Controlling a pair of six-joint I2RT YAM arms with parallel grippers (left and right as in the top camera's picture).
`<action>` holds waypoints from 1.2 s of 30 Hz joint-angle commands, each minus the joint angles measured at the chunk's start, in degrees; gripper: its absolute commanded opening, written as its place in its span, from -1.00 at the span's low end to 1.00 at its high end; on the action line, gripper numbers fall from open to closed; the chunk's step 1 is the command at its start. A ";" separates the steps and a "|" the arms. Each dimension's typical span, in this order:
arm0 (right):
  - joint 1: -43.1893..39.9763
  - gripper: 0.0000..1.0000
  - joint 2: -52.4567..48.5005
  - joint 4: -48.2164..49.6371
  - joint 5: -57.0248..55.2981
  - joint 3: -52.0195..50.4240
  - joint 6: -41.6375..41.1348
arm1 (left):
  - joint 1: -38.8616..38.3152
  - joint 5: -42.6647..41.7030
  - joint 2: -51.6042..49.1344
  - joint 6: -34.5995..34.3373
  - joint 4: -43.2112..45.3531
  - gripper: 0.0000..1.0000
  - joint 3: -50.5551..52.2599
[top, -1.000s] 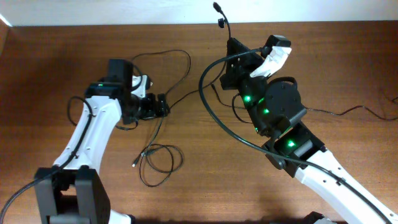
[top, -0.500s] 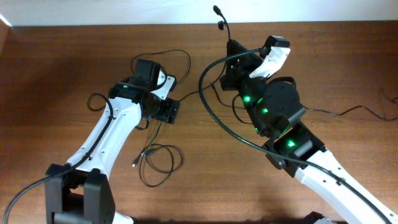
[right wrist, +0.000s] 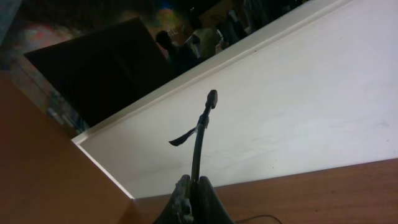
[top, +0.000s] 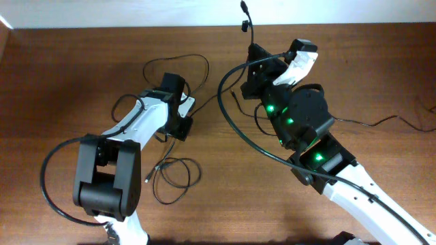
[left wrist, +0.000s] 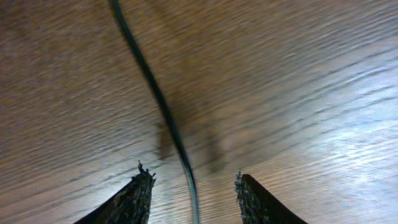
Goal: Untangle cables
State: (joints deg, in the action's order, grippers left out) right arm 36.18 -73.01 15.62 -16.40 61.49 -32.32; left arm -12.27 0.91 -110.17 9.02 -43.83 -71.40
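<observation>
Between spread L pincer (left wrist: 193,179) tips: cable (left wrist: 146,74) on table (left wrist: 298,74); R pincer (right wrist: 191,183) pinches upright plug end (right wrist: 200,130); coil (top: 178,161) nearby.

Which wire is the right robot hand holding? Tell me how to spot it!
Find the right arm, the one with green lights. Its gripper pinches a thin black cable with a small plug at its tip. The other cables lie on the table; only this one's end is held up.

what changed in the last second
The left arm swung inward, and the left pincer closed partway around a cable strand without gripping it yet. The right pincer stayed shut on the raised cable end; the loose coil did not move.
</observation>
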 commanded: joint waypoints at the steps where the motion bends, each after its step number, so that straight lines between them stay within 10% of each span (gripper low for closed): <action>1: -0.26 -0.92 1.03 0.17 0.74 0.52 0.42 | 0.42 9.07 -0.46 0.04 1.01 0.41 0.15; 17: -0.26 -0.92 1.03 -3.50 0.70 0.52 0.59 | 6.82 -8.70 -0.39 0.11 5.88 0.21 -3.74; 36: -0.31 -0.92 1.03 -4.37 -1.22 0.52 0.59 | 27.91 -2.36 -0.39 -9.60 3.85 0.15 -5.64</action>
State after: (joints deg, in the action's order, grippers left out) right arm 36.18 -73.01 11.09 -16.71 61.49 -32.32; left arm 12.34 -0.62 -110.17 1.48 -39.07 -75.77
